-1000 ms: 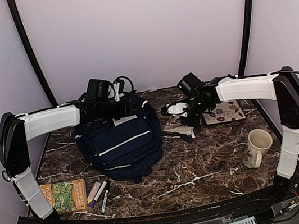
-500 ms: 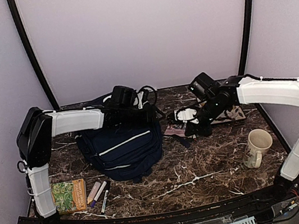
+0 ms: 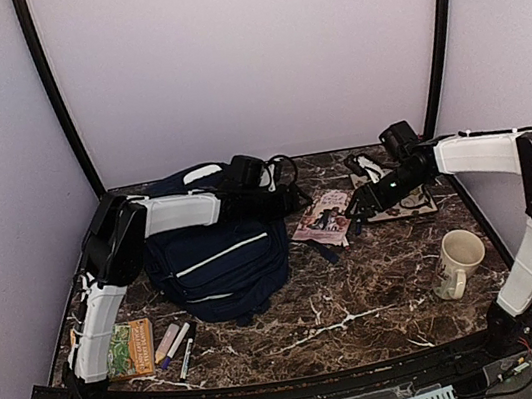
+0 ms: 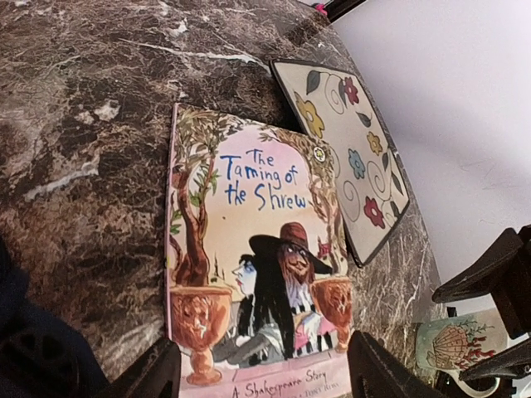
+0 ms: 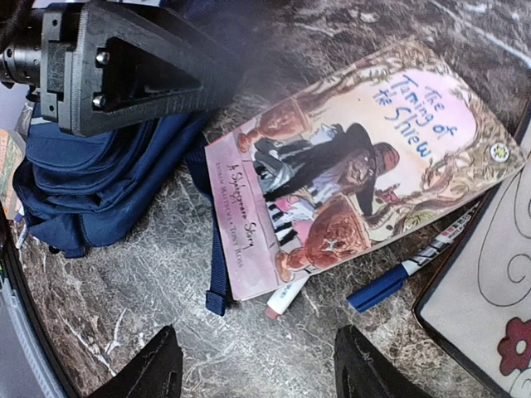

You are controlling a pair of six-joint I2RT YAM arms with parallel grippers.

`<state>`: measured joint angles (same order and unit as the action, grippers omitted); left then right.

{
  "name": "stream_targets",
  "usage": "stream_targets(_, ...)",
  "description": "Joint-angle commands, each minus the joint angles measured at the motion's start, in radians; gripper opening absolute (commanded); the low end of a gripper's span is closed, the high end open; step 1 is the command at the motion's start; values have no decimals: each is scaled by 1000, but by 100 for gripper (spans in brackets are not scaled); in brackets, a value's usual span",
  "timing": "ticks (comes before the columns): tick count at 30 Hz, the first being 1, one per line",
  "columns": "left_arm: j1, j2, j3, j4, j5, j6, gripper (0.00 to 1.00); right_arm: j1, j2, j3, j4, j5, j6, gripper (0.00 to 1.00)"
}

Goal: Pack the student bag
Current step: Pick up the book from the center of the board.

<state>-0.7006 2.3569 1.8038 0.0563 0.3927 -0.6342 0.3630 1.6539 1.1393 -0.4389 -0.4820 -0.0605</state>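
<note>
As it lies slumped, the navy student bag point(image 3: 220, 262) shows white stripes.

The top view looks down from above and behind the arm bases, facing 12 o'clock toward the back wall, far enough to take in the whole marble surface point(image 3: 365, 315). The left wrist camera sits close over a picture book point(image 4: 257, 249), looking steeply down past the left claw point(image 4: 264, 344) at its bottom edge, with a flowered tile point(image 4: 348, 157) at 1 o'clock. The right wrist camera, equally close, sees the same book from another side, its title tilted, the right claw point(image 5: 257, 332) at 6 o'clock and the student bag point(image 5: 108, 182) at 9. Book and tile appear in all three views.
</note>
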Motion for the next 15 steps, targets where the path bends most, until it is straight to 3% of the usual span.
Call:
stream_targets(1,-4,63,98,-35,-23,-18,72,-59,67,-13,85,-162,186,64)
stream_targets(15,-5,135,114,-130,-95,6,70,-68,255,36,159,-217,323,67)
